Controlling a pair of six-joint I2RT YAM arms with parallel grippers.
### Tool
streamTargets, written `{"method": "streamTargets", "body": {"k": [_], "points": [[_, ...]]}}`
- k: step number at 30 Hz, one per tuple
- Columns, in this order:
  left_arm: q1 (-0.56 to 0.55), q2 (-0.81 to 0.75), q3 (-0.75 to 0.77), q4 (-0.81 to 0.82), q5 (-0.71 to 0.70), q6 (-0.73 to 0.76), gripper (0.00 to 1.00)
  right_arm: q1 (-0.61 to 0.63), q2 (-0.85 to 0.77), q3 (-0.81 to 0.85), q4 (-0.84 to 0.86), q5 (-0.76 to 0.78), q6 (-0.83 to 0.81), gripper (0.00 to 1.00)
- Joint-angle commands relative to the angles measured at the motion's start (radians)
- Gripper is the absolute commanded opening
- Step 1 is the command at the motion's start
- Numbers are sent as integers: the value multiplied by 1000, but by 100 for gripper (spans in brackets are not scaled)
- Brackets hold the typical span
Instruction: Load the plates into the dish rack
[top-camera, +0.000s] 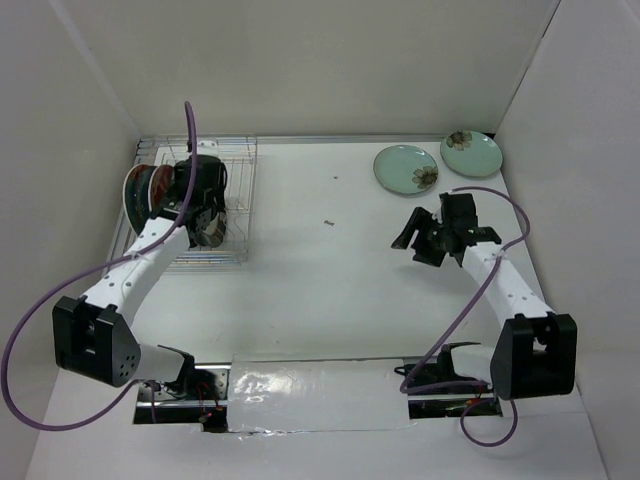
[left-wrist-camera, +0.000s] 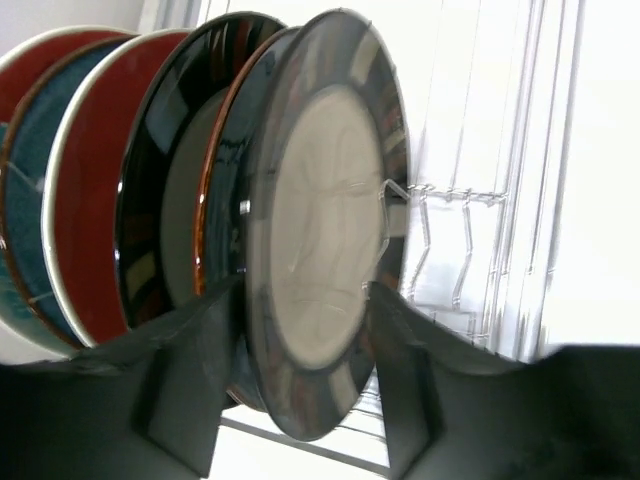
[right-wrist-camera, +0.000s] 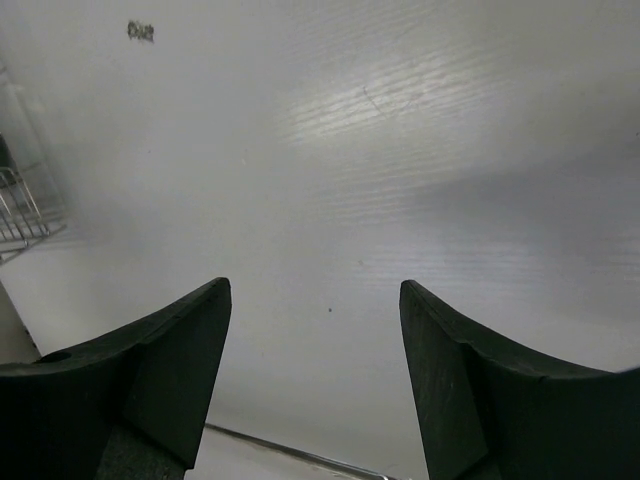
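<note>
Our right claw (right-wrist-camera: 315, 290) hangs released over the bare worktop (top-camera: 330, 290), its two fingers spread wide with nothing between them. There is free surface on every side of it, and the right wall (top-camera: 575, 150) stands a little way off on its outer side.

Farther in and to the left, our left claw (left-wrist-camera: 305, 300) reaches into the dish rack (top-camera: 240, 190). Its fingers (left-wrist-camera: 190, 370) stand apart, one on each side of a cream plate with a dark brown rim (left-wrist-camera: 325, 200) that stands on edge in the wires. The claw looks released rather than clenched, though we cannot tell whether either finger touches the rim.

Behind that plate, toward the left wall (top-camera: 100, 100), we count five more upright plates (left-wrist-camera: 100, 200) packed close. They are one dark with an orange-brown edge, one glossy dark, one red with a white edge, one teal, and one red at the end. That makes six in the rack. On the other side of the front plate the wire slots (left-wrist-camera: 470, 200) hold nothing.

The rack sits in the far left corner, close beside the left wall. Between it and the right side runs a broad bare stretch carrying only a small dark speck (top-camera: 328, 222).

Farthest off, two pale mint plates lie flat near the far right corner, each with a small flower. The left one (top-camera: 400, 165) and the right one (top-camera: 478, 155) sit just beside each other, and we cannot tell whether their rims touch. The right one lies close to the right wall.
</note>
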Motion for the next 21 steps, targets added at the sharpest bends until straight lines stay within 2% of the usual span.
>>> {"method": "streamTargets", "body": {"k": [1,3,10,16,21], "points": [[3,-14,70,35,38,-45,67,-28,39,62,105,34,41,75],[3,-14,91,16,52,-57,78,-40,70,76,134,72,57,78],[-72,-42,206,-85,182,-111,92,-145,189,101,337,108,98,84],[-164,-92,151,-113,392,-223,100,-231,349,121,512,61,153,85],[-244,-154,47,-113,463,-318,100,-264,467,164,646,10,167,84]]}}
